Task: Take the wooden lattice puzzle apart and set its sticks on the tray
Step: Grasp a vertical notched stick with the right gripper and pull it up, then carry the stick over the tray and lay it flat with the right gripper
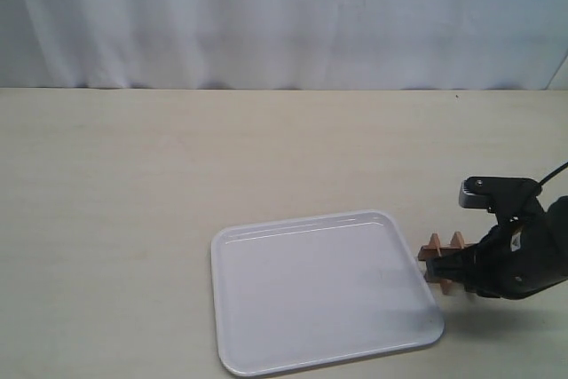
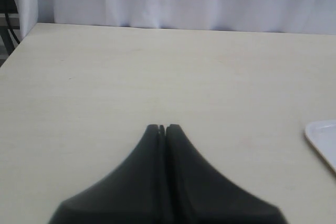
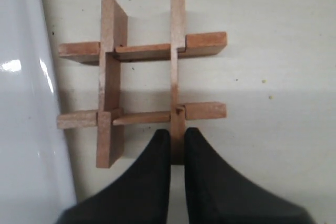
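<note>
The wooden lattice puzzle (image 3: pixel 142 80) (image 1: pixel 441 251) stands assembled on the table, just beside the right edge of the white tray (image 1: pixel 266 326). Its sticks are crossed two by two. My right gripper (image 3: pixel 177 141) (image 1: pixel 444 265) is shut on the near end of one stick (image 3: pixel 177 72); the black fingers (image 3: pixel 155 156) press it from both sides. My left gripper (image 2: pixel 161 128) is shut with nothing in it, hovering over bare table, and does not show in the exterior view. The tray holds nothing.
A white curtain (image 1: pixel 284 15) hangs behind the table's far edge. In the left wrist view the tray's corner (image 2: pixel 323 140) shows at one side. The tray's rim (image 3: pixel 31 103) runs close along the puzzle in the right wrist view.
</note>
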Controlling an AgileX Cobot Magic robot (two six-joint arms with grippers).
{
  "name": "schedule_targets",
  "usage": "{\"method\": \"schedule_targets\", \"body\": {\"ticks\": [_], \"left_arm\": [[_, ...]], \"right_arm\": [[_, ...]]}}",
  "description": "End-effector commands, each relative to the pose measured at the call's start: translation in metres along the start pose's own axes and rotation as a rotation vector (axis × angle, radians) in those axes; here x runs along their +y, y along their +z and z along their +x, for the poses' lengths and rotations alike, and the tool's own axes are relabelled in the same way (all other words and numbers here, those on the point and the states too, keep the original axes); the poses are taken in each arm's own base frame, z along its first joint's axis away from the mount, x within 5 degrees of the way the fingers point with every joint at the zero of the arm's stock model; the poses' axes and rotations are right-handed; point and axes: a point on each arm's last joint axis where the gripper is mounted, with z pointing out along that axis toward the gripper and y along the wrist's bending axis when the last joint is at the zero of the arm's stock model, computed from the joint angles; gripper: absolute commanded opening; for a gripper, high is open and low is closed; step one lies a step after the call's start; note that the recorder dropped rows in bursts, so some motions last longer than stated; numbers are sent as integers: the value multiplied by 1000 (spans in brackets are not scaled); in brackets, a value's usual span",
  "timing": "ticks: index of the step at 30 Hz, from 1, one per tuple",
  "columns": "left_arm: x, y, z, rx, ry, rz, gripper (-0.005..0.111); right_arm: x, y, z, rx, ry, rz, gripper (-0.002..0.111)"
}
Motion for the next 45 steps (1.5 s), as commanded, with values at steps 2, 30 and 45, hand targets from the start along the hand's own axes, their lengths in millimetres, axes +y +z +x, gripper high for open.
{"method": "schedule_targets", "body": {"ticks": [2, 30, 45], "left_arm": [[0, 0, 0, -1, -1, 0, 0], [0, 0, 0, -4, 2, -1, 0], [0, 0, 0, -4, 2, -1, 0]], "right_arm": [[-2, 1, 0, 1, -10, 6, 5], [28, -64, -21, -292, -94, -98, 5], [156, -79, -35, -119, -641, -154, 5]]}}
